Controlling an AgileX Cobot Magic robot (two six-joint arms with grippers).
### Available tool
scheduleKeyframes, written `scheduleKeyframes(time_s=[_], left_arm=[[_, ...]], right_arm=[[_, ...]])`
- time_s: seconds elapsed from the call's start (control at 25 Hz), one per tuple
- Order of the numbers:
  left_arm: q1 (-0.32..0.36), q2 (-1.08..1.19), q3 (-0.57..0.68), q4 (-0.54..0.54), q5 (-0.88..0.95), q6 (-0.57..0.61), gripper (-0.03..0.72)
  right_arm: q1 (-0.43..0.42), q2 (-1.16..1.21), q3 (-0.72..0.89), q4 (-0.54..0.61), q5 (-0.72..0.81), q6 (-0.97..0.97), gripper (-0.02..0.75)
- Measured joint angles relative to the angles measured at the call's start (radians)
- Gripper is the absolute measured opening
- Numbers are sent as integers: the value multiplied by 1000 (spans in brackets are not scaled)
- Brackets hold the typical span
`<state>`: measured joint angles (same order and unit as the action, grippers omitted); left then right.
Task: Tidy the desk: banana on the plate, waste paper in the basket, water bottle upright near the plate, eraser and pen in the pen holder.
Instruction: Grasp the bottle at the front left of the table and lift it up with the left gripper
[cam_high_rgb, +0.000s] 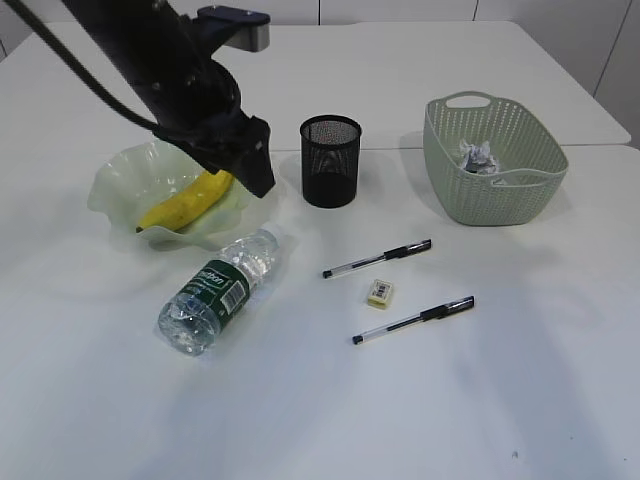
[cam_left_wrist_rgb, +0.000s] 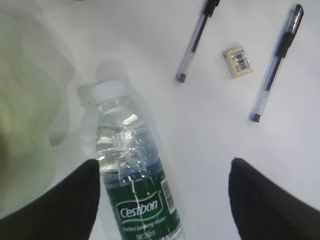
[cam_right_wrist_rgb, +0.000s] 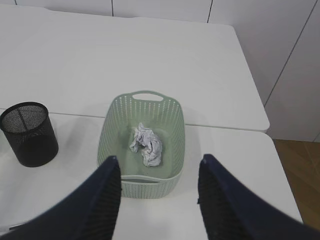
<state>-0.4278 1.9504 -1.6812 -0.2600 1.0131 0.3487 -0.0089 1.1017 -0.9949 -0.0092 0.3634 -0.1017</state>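
Observation:
The banana (cam_high_rgb: 185, 203) lies on the pale wavy plate (cam_high_rgb: 115, 180). The water bottle (cam_high_rgb: 218, 290) lies on its side in front of the plate. My left gripper (cam_high_rgb: 250, 160) hovers open above the plate's right edge; in the left wrist view (cam_left_wrist_rgb: 164, 165) its fingers frame the bottle (cam_left_wrist_rgb: 132, 170). Two pens (cam_high_rgb: 377, 258) (cam_high_rgb: 413, 320) and the eraser (cam_high_rgb: 380, 292) lie on the table. The black mesh pen holder (cam_high_rgb: 330, 160) stands behind them. The crumpled paper (cam_right_wrist_rgb: 146, 145) lies in the green basket (cam_right_wrist_rgb: 172, 125). My right gripper (cam_right_wrist_rgb: 159, 165) is open and empty well in front of the basket.
The basket (cam_high_rgb: 495, 160) stands at the back right and the pen holder (cam_right_wrist_rgb: 29, 134) to its left. A seam between two tables runs behind them. The right arm does not show in the exterior view.

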Motion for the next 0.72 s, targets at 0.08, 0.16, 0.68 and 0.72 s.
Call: scheduleKeyframes(time_s=[0.08,0.16,0.68,0.72], left_arm=[[0,34,-93,43,91,-40,571],[0,79,-186,70,174,-67,571],[-41,256,-285,124,209,-117,569],[-43,263,-285,132,209,-117,567]], right_arm=[[0,0,0,0,0,0,377],[0,0,0,0,0,0,377],[0,0,0,-4,0,0,376],[0,0,0,-4,-2,0,376]])
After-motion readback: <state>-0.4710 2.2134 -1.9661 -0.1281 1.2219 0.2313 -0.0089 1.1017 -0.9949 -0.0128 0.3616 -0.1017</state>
